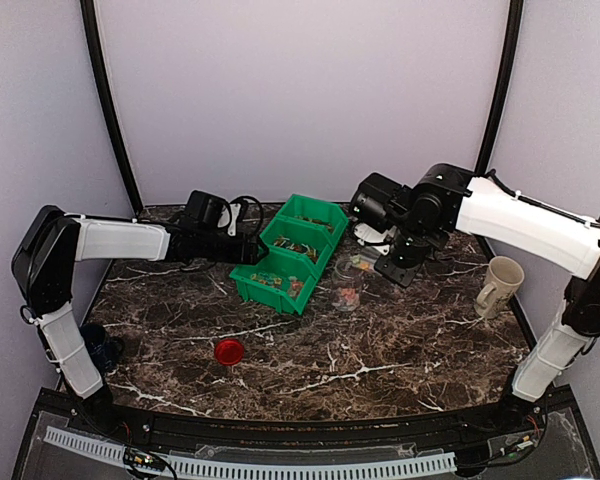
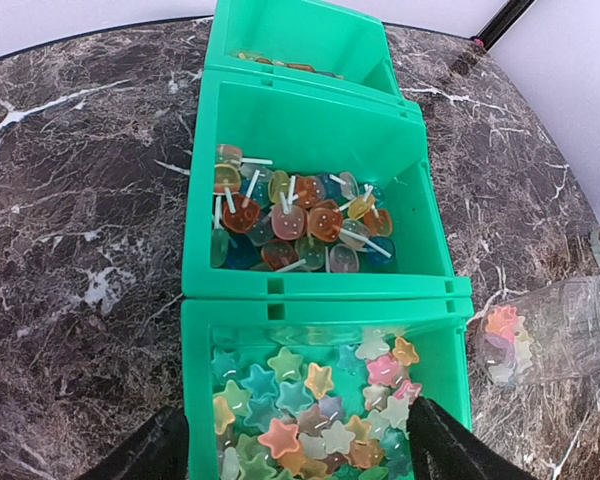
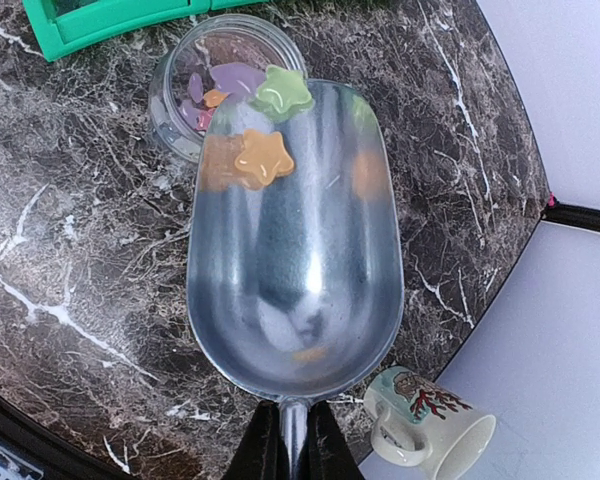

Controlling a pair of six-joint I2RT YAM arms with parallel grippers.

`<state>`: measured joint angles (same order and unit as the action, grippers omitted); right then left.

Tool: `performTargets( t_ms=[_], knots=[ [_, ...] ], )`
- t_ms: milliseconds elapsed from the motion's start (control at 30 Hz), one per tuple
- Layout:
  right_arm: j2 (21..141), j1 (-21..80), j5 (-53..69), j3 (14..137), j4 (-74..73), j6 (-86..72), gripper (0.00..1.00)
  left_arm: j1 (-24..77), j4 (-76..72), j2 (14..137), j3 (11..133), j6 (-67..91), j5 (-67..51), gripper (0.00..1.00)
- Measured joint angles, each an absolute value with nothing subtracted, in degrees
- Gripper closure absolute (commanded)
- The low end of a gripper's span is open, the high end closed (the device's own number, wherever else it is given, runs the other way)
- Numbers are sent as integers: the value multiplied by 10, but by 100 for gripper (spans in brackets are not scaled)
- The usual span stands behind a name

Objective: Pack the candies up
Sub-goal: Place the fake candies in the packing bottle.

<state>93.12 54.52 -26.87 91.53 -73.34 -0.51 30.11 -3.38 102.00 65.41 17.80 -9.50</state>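
The left gripper (image 1: pixel 248 252) hovers at the near-left end of the green bin (image 2: pixel 320 287), towards the table's (image 1: pixel 400 350) back edge, its fingers (image 2: pixel 155 452) spread wide to either side of the nearest compartment and holding nothing. A red lid (image 1: pixel 229 350) lies alone towards the front edge, well apart from the rest. Most of the candies (image 2: pixel 290 415) are in that nearest compartment, a heap of small stars; lollipops (image 2: pixel 285 215) fill the middle one, and I cannot make out what the far one holds. Just right of the bin stands a clear jar (image 3: pixel 180 75) with only a few stars at its bottom. Over its mouth the right gripper (image 3: pixel 294 445), fingers clamped together on the handle, tips a metal scoop (image 3: pixel 295 260). A green star sits on the scoop's lip above the jar and an orange one just behind it. A mug (image 1: pixel 500 285) stands near the right edge, out of the way. To my eye this is the pouring step, nearly done for this load, while the packing as a whole has hardly begun. The next move calls for a steeper tilt or a light shake, with the lip kept inside the jar's rim so the last two drop in and do not skip onto the table.
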Motion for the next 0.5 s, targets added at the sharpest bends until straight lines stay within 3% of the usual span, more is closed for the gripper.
performTargets(
  t_ms=[500],
  knots=[
    [931,563,-294,902,-734,-5,100,310,-33,1021,655,178,-114,21]
  ],
)
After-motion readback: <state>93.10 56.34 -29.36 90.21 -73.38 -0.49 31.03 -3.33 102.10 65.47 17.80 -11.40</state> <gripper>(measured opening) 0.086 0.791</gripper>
